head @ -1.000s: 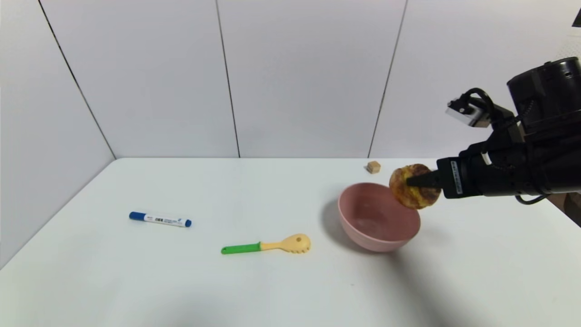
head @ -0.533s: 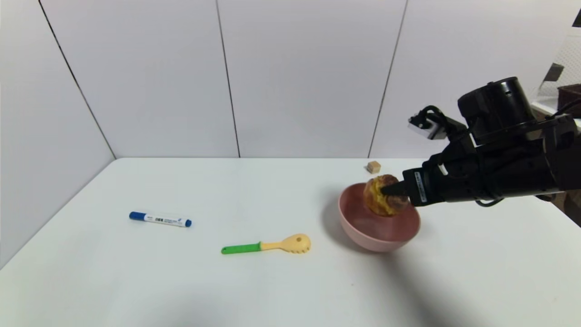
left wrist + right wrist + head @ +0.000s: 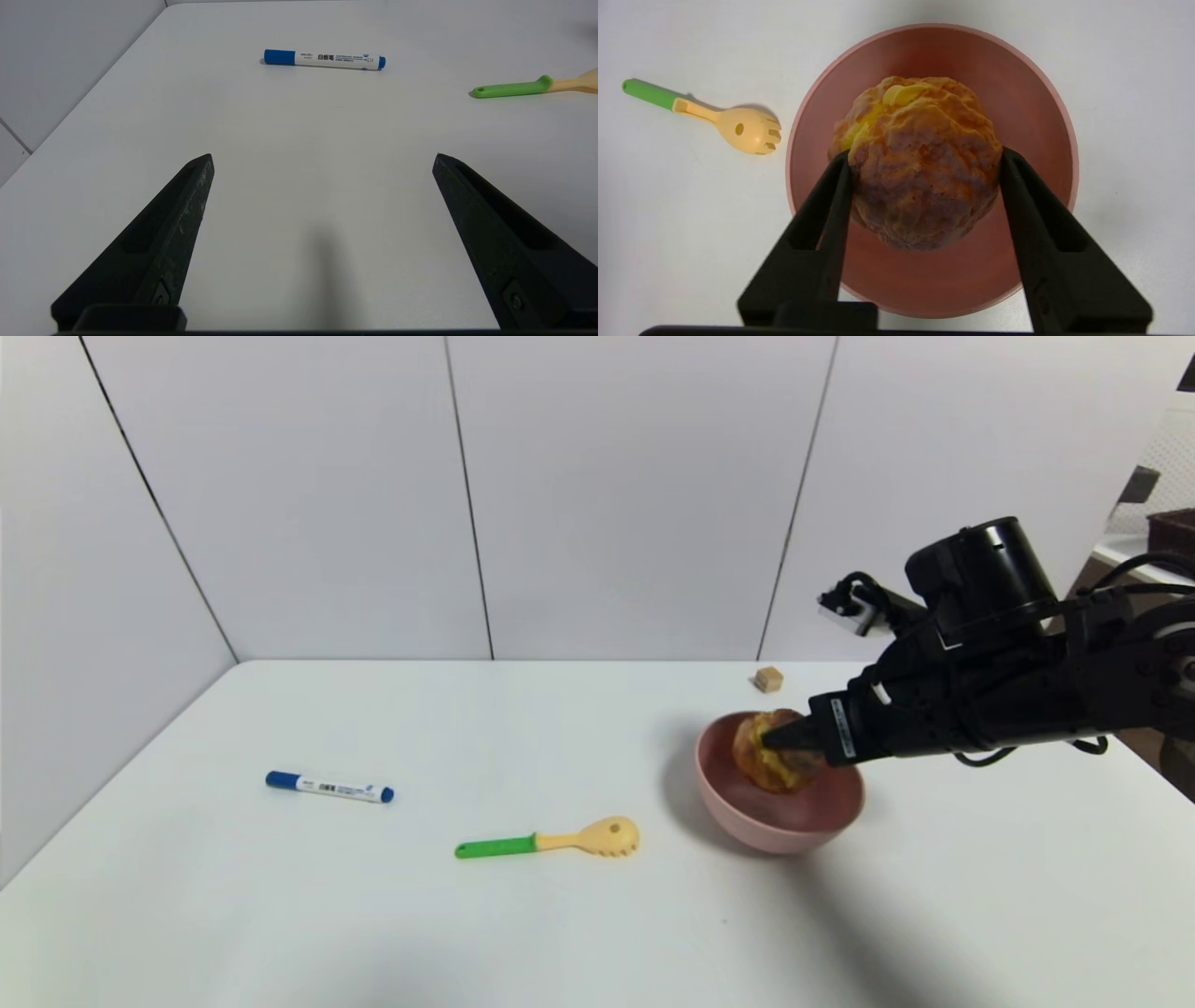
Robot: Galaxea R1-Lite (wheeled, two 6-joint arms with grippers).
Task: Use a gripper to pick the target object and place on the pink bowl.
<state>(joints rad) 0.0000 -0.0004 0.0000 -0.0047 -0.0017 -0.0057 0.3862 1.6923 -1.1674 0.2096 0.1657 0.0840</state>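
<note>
White table (image 3: 280, 915) carries all items. Right gripper (image 3: 780, 739) reaches over the pink bowl (image 3: 724, 807); its fingers (image 3: 831, 196) flank the pastry (image 3: 770, 761), touching both sides, whether gripping or releasing cannot be told. Pastry sits within the bowl's rim. Left gripper (image 3: 322, 158) hovers over bare table, jaws wide apart. Marker (image 3: 329, 787) and spoon (image 3: 551, 841) lie well left; small cube (image 3: 768, 679) behind the bowl.

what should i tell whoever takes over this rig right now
Right gripper: fingers flank the pastry over the pink bowl; whether it still grips cannot be told.
Left gripper: open, empty, parked above the table, away from the bowl.
Done: pastry picked up and brought into the bowl.
Left: confirm release, then lift the right arm out.
</note>
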